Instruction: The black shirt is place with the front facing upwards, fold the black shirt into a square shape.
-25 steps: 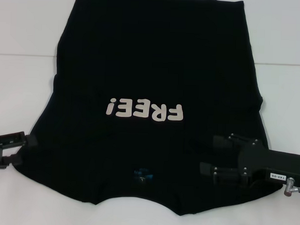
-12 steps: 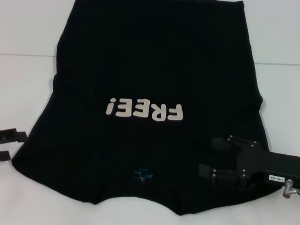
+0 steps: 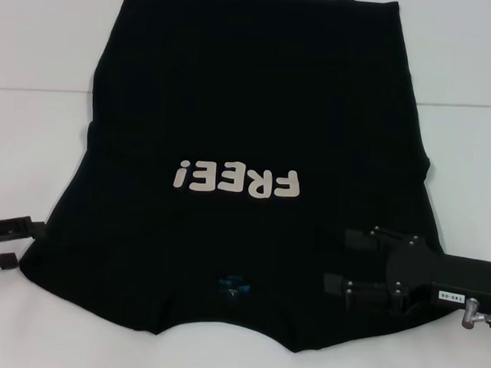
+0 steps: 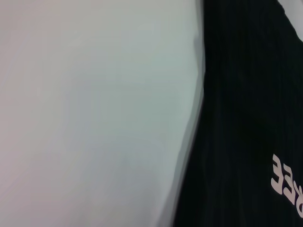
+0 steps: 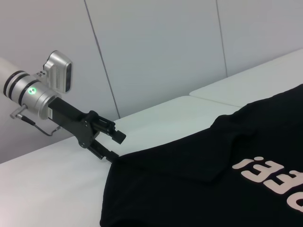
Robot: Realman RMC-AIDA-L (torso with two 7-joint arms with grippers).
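The black shirt (image 3: 249, 111) lies flat on the white table (image 3: 35, 142), front up, with the cream "FREE!" letters (image 3: 236, 181) and the blue neck label (image 3: 231, 284) toward me. My left gripper (image 3: 15, 241) is open at the shirt's near left corner, just off the cloth. The right wrist view shows it (image 5: 113, 146) with fingers spread at the shirt's edge (image 5: 199, 175). My right gripper (image 3: 346, 260) is open, hovering over the shirt's near right part. The left wrist view shows the shirt's side edge (image 4: 246, 118) beside bare table.
A seam (image 3: 46, 89) crosses the white table behind the shirt's middle. Bare table (image 4: 94, 118) lies on both sides of the shirt. A pale panelled wall (image 5: 156, 52) stands behind the table.
My left gripper has drawn back leftward, off the shirt's left corner. My right gripper has shifted slightly left and toward me over the cloth. The shirt has not moved.
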